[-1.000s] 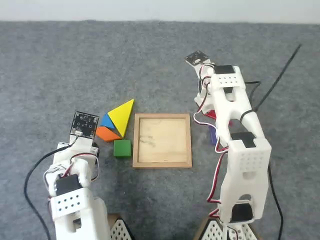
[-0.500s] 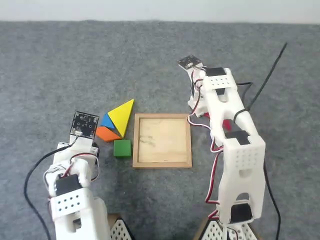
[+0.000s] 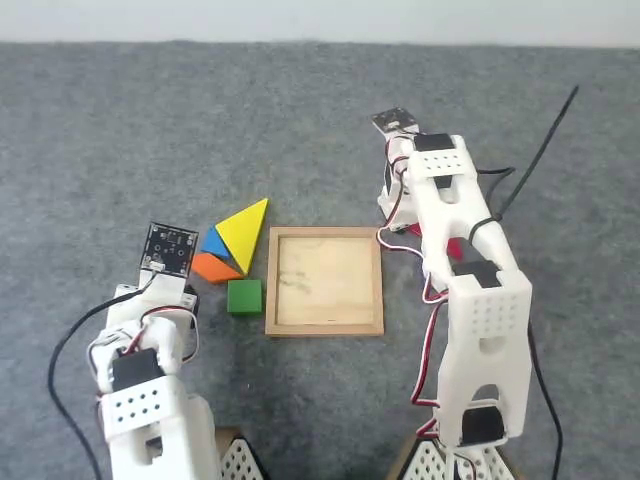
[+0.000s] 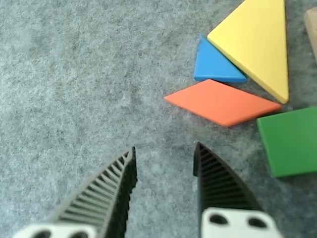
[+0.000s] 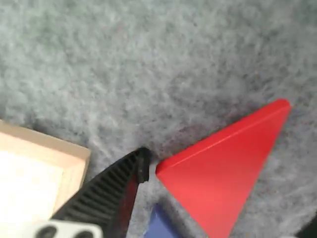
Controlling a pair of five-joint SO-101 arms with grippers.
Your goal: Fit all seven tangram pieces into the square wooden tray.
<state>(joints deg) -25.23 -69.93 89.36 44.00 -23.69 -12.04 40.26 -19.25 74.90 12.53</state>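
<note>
The square wooden tray (image 3: 325, 233) is sitting in the middle of the grey table (image 3: 120, 120). All the pieces I can see are lying outside it.

The right gripper (image 5: 124, 184) is hanging low by the tray's corner, right up against a point of the red triangle (image 5: 223, 178). A dark blue piece (image 5: 159, 222) is peeking out just beside it. This gripper is spread wide.

I think the red triangle is the piece being picked now. To do it well, the gripper should be squeezing on two flat edges, not on a point, so the piece is not slipping or spinning. Then it should be lifting the piece over the rim and laying it flat in a corner.

The left gripper (image 4: 164, 148) is partly open over the table. It is near the orange piece (image 4: 223, 101), the blue triangle (image 4: 214, 62), the yellow triangle (image 4: 257, 42) and the green square (image 4: 292, 141).
</note>
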